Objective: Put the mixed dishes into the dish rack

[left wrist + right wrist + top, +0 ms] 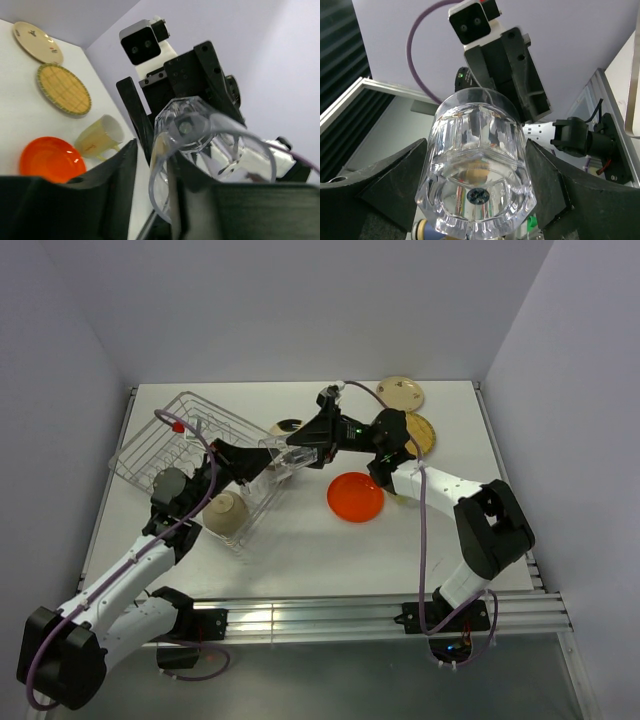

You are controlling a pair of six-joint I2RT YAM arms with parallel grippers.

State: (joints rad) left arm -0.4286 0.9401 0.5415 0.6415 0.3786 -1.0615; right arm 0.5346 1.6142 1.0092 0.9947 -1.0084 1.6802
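Plainly, right hand [476,152] clasps clear glass [472,130]; mark on mug [100,137] illegible.

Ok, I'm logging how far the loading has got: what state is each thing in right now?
clear glass: lifted, lying sideways between both grippers
right gripper: shut on the glass
left gripper: fingers at the glass's rim, grip unclear
white bowl: in the dish rack
orange plate: flat on the table, unloaded
pale yellow mug: upright beside the orange plate
tan woven plate: flat on the table
cream patterned plate: flat on the table
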